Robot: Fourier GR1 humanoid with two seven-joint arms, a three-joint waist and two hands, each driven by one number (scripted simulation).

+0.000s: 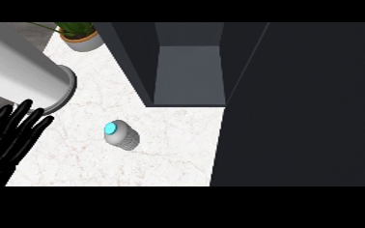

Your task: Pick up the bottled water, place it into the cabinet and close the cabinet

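Bottled water [121, 135] looks upright on the tabletop [178, 142], just near of the open cabinet [189, 75]; I read it as staged for pickup. Left hand [20, 128] at left edge, fingers straight and spread, holding nothing. Right hand out of view. Count: one bottle, one cabinet, one potted plant [80, 35].

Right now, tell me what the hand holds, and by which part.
Nothing is held: the left hand is open, fingers straight, apart from the water bottle on the counter.
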